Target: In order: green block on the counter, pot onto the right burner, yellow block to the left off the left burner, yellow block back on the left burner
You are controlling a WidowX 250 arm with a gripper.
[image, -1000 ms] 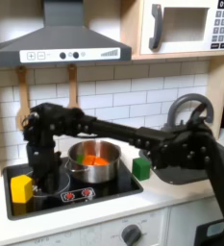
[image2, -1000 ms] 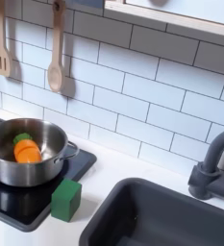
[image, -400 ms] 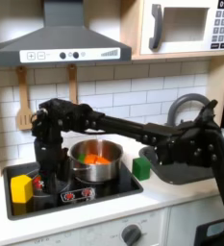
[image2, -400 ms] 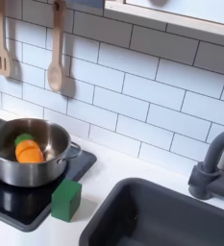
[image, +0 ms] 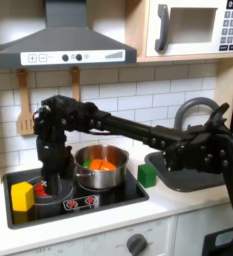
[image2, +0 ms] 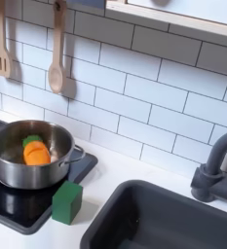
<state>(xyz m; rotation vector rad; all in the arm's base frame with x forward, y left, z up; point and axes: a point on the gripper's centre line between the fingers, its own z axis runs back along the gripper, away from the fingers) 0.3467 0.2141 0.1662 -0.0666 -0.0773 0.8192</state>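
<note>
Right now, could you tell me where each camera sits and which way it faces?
First exterior view: in front of the toy kitchen, facing the tiled back wall; shows the arm reaching across and the gripper beside the yellow block.
Second exterior view: close and raised, looking down at the counter between cooktop and sink.
Both share the pot and green block.

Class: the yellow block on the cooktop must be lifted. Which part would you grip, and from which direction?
Grip the yellow block across its left and right upright faces, descending from above. It sits low on the cooktop, so the top is free; the pot stands apart, though the gripper is close beside it.
</note>
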